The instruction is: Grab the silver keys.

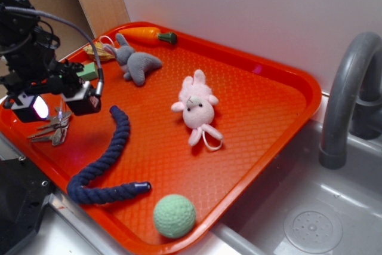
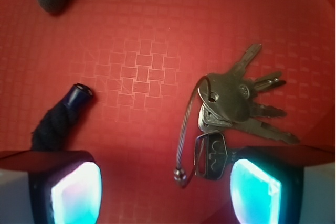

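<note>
Gripper [image 1: 57, 106] spread wide, nothing pinched, hovering over left part of red tray [image 1: 262, 82]. Silver keys [image 2: 239, 106] flat on tray under gripper, beside right finger; wrist view puts them at 3 o'clock. Navy rope [image 1: 104, 165] end at 9 o'clock, apart from keys.

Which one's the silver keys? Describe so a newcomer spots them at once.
Start at the orange tray and go to its left edge, where the gripper hangs with jaws open. Under it lie the silver keys, just left of the tip of the dark blue rope. They are the only flat metal thing there, fanned on a thin wire loop.
</note>
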Motion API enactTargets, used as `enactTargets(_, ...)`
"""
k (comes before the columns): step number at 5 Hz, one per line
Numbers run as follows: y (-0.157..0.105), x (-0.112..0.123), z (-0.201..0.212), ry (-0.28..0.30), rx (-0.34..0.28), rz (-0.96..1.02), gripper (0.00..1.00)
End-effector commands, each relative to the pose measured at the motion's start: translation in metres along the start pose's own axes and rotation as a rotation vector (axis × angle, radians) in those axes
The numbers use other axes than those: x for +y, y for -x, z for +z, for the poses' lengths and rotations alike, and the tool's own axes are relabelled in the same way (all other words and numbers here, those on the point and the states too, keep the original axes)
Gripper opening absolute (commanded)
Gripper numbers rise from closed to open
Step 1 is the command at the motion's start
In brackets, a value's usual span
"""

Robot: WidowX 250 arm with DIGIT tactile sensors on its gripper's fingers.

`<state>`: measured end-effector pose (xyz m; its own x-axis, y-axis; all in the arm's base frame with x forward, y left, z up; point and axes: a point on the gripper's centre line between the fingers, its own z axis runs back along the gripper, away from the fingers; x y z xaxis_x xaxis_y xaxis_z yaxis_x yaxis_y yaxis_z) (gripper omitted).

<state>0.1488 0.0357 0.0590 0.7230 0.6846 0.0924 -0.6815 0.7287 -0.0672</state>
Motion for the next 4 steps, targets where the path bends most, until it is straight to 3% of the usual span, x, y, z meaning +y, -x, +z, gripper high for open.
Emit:
enactTargets(1,-0.013,-0.007,-0.014,-0.046,-0.043,0.015,1.0)
enactTargets(2,-0.011,-0.007,-0.01,-0.056,-0.051,-0.008,0.0)
enactTargets(3,-0.03,-0.03,-0.034,-0.056,-0.056,-0.029,0.0)
enactTargets(4,-0.038,-0.038,-0.041,-0.059,-0.057,-0.031,0.0)
